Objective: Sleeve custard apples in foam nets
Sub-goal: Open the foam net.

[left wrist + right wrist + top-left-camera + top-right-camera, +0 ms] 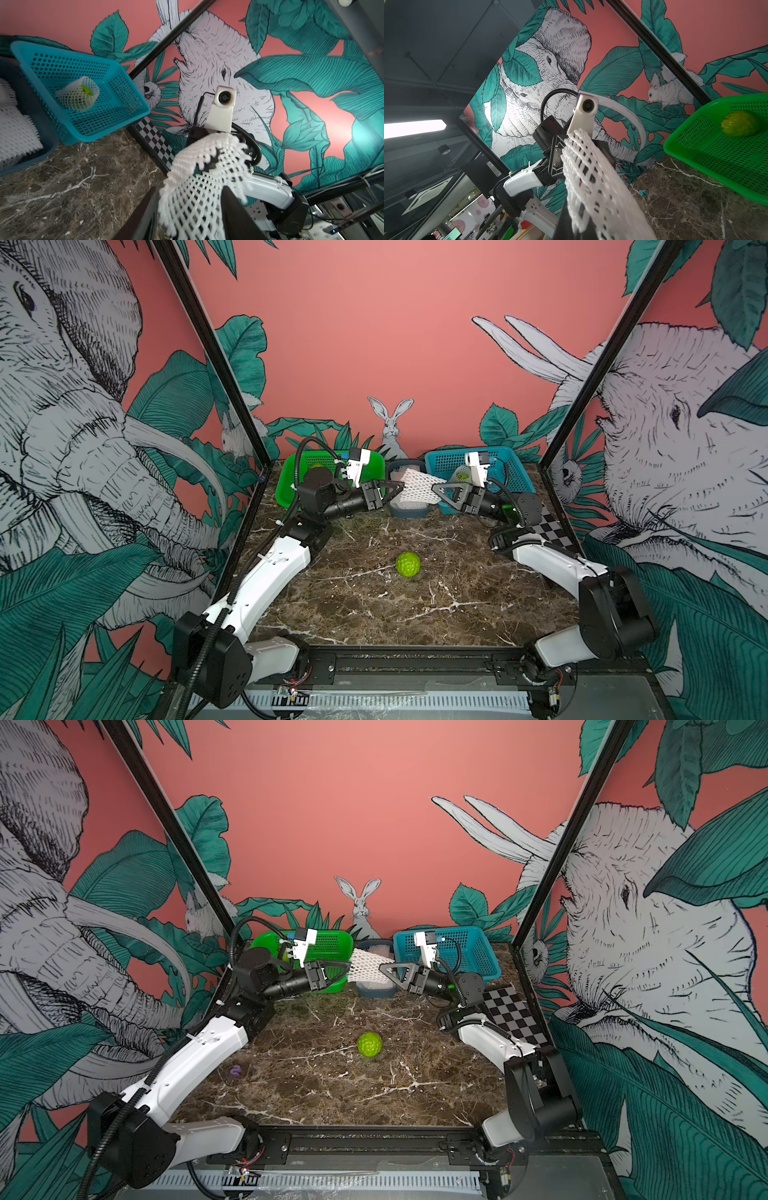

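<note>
Held foam net [415, 486] hangs stretched between both grippers, in the air over the dark tray [409, 512] at the back of the table. Right gripper [437, 489] is pinched tight on 1 end. Left gripper [397, 488]: in the left wrist view its fingers [143, 218] stand apart with mesh spread between them. Cannot tell if they are inside the tube or only around it.

Handling, my guess: the net is very light, soft and springy, goes flat when released, and snags on fingertips. Best taken at the rim of a mouth, 1 wall per gripper, so the mouth gapes. Thin strands may tear if overstretched.

Loose custard apple [408, 564] sits alone mid-table, well apart from both grippers. It is round, so it likely rolls if nudged. The bumpy skin should give grip. Take it across the middle, gently, since it probably bruises.

1 sleeved custard apple [80, 97] lies in the blue basket [122, 93]. 1 bare fruit [740, 123] lies in the green basket [716, 166]. Spare nets [16, 128] are stacked in the tray.

Surface: dark marble-look table [374, 605], flat, hard, looks smooth.

Room: tight booth with printed walls close on 3 sides, and the baskets crowd the back edge. Checkerboard [511, 1015] lies at the right, and a small purple thing [236, 1071] sits near the left arm. Free space is centre and front.
</note>
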Available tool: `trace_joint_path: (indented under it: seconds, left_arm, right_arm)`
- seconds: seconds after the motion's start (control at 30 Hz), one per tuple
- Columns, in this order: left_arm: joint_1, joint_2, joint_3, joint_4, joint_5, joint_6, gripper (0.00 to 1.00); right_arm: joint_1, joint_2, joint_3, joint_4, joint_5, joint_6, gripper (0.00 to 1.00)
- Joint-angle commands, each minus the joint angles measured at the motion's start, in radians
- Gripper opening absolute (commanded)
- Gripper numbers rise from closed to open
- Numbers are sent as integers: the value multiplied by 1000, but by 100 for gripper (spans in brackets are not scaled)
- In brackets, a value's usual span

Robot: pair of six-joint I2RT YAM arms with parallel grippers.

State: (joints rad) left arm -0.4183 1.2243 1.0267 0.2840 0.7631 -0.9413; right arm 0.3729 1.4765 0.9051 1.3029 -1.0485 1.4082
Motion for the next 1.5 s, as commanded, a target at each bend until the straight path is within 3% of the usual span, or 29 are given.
trace_joint_path:
  seconds: [0.0, 0.23, 0.47, 0.83, 1.3, 1.47]
  left_arm:
    - [43, -50, -67, 128, -51, -81, 55]
    - [56, 24, -134, 388, -45, -254, 65]
    - [-16, 152, -34, 609, -24, -361, 71]
    - [-103, 330, 22, 1086, -64, -643, 73]
    - [-138, 320, 53, 1118, -15, -680, 77]
    - [-139, 300, 35, 1119, -33, -674, 68]
  right_arm:
    - [-2, -15, 76, 108, -8, 68, 0]
    - [10, -13, 173, 110, 9, 86, 2]
    - [80, 17, 241, 110, 6, 71, 5]
    - [107, 59, 257, 110, 15, 10, 7]
    - [87, 74, 251, 109, 45, -64, 8]
    - [71, 65, 247, 109, 58, -78, 9]
